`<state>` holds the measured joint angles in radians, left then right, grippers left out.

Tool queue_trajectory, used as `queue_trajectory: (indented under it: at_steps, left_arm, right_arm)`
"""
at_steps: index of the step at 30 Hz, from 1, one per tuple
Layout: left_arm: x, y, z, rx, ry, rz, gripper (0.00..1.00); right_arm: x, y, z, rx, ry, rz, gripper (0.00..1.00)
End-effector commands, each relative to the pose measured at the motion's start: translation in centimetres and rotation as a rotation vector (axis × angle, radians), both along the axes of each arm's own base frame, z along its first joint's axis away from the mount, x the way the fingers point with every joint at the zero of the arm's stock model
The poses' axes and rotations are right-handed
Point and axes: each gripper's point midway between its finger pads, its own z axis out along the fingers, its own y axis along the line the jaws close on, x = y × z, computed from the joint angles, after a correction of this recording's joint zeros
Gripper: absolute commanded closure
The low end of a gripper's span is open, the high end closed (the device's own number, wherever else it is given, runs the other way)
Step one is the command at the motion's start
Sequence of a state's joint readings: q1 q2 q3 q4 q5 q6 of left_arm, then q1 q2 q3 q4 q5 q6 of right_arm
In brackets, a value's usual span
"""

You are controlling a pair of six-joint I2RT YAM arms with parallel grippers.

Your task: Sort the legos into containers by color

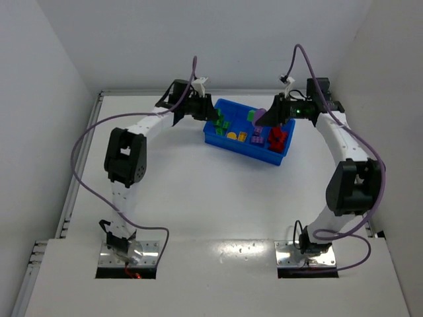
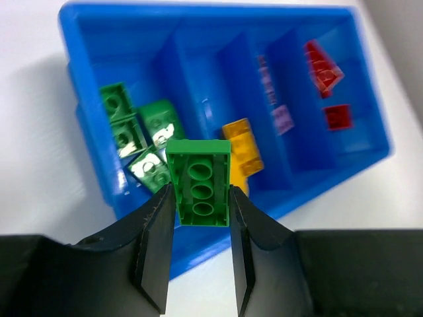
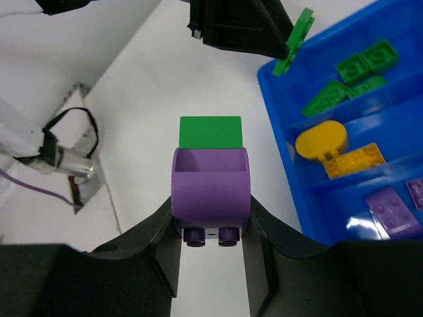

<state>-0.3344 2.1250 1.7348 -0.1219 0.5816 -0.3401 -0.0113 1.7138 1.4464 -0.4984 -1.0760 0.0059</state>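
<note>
The blue bin [image 1: 244, 146] stands at the table's far middle. My left gripper [image 1: 210, 112] is shut on a green brick [image 2: 198, 181] and holds it above the bin's [image 2: 198, 26] left end, where green bricks [image 2: 132, 132] lie. The other sections hold yellow [image 2: 241, 145], purple [image 2: 277, 99] and red bricks [image 2: 324, 66]. My right gripper [image 3: 211, 211] is shut on a purple brick [image 3: 210, 191] with a green piece [image 3: 210, 132] joined to its far end. It holds them over the table beside the bin [image 3: 274, 125]. That gripper [image 1: 264, 119] hangs near the bin's front edge.
White enclosure walls stand close on the left, back and right. Purple cables [image 1: 86, 142] loop beside each arm. A metal base plate [image 1: 129, 254] sits at the near edge. The right wrist view shows the left gripper's fingers [image 3: 244, 26] and a motor with cables [image 3: 66, 158].
</note>
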Motion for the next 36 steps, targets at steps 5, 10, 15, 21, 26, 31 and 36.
queue_trajectory:
  at_steps: [5, 10, 15, 21, 26, 31, 36]
  left_arm:
    - [2.7, -0.3, -1.4, 0.129, -0.052, 0.098, 0.66]
    - [2.8, -0.8, -2.6, 0.176, -0.055, 0.108, 0.28]
    - [2.0, -1.2, -0.3, 0.127, -0.077, 0.074, 0.16]
    - [-5.8, -1.1, 10.4, -0.313, -0.085, -0.344, 0.17]
    - [-13.5, 0.2, 13.0, -0.476, -0.018, -0.604, 0.17]
    - [-15.4, 0.7, 14.1, -0.505, 0.001, -0.608, 0.18]
    - [-14.1, 0.5, 13.2, -0.474, 0.007, -0.558, 0.20]
  right_arm:
    - [-0.4, -3.3, -1.2, -0.163, -0.035, -0.118, 0.98]
    - [0.0, -3.8, -1.5, -0.174, -0.030, -0.129, 0.98]
    - [0.0, -3.3, -1.4, -0.146, -0.035, -0.089, 0.98]
    - [0.3, -0.7, -1.4, -0.053, -0.056, 0.056, 0.96]
    - [1.2, 0.8, -1.1, 0.028, -0.034, 0.127, 0.95]
    - [1.8, 2.8, 0.1, 0.072, -0.045, 0.175, 0.95]
    - [1.1, 5.6, 1.5, 0.124, -0.048, 0.240, 0.95]
